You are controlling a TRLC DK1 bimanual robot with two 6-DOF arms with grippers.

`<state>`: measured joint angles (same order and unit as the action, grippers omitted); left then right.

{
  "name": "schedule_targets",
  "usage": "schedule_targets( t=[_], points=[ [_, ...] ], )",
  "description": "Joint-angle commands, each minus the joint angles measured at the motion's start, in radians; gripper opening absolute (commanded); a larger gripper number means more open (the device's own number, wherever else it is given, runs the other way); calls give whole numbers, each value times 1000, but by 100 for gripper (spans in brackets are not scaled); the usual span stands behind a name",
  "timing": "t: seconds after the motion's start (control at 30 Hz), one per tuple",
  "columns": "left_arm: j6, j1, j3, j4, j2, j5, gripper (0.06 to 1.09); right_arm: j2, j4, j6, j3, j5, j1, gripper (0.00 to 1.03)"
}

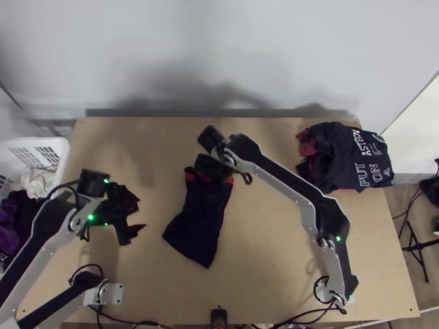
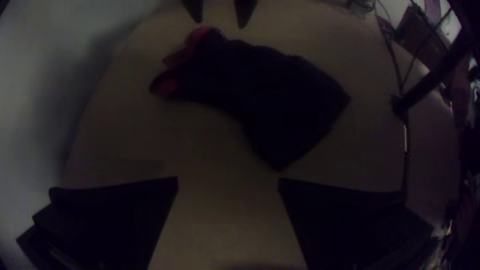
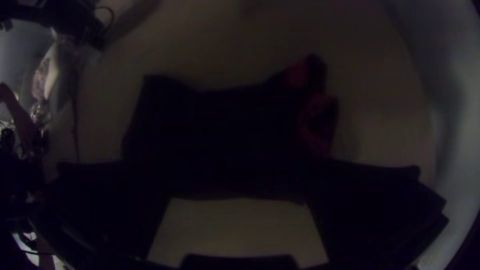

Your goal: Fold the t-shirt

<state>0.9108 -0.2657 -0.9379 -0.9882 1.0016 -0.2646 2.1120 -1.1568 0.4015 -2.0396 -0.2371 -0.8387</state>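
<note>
One dark t-shirt (image 1: pixel 202 225) lies in a long, narrow shape in the middle part of the wooden table (image 1: pixel 263 279), its red-edged end pointing away from the arms' bases. Over this red end is the right gripper (image 1: pixel 214 166), with its fingers wide apart and no cloth held between them. The left gripper (image 1: pixel 139 214) is also open and empty, well to the left of the shirt. At the far right lies a bunched dark garment (image 1: pixel 340 159) with white letters; at the left stands a white basket (image 1: pixel 65 151) with clothes.
</note>
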Motion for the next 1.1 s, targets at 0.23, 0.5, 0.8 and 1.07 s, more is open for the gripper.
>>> schedule_targets(
  t=[0.23,0.5,0.8,1.07],
  points=[
    [241,-248,165,109,-110,11,103,-254,101,-121,437,48,-177,99],
    [367,-305,297,214,-115,13,102,-256,152,-148,547,48,-283,99],
    [353,-382,422,424,-81,74,101,-265,184,-185,613,47,-323,98],
    [350,-405,439,531,-23,97,100,-270,193,-188,601,48,-319,98]
  ],
)
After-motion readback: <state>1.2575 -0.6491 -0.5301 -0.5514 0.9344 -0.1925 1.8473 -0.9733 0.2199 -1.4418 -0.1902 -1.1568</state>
